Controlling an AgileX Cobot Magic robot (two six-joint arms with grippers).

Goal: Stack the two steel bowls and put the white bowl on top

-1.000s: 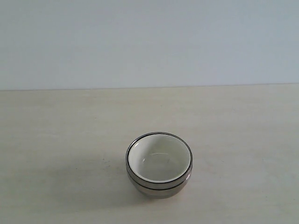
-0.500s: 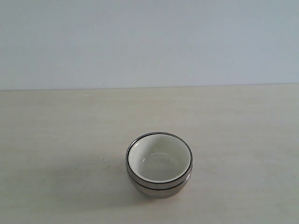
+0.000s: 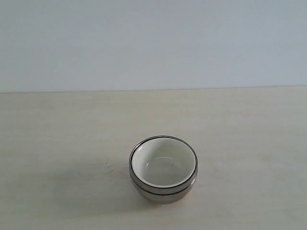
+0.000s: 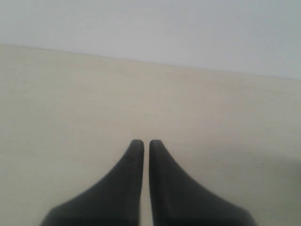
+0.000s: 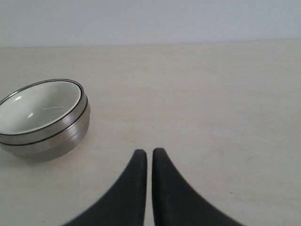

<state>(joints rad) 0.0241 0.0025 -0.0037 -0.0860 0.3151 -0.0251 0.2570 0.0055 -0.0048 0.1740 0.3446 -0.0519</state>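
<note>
The two steel bowls [image 3: 163,190] sit nested as one stack on the pale table, their rims showing as two bands. Inside the upper one rests the white bowl [image 3: 163,164], upright. The right wrist view shows the same steel stack [image 5: 61,136] with the white bowl [image 5: 40,106] in it, well apart from my right gripper [image 5: 149,153], which is shut and holds nothing. My left gripper [image 4: 146,143] is shut too, over bare table, with no bowl in its view. Neither gripper appears in the exterior view.
The pale wooden table [image 3: 57,134] runs back to a plain light wall [image 3: 153,43]. Nothing else stands on it in any view.
</note>
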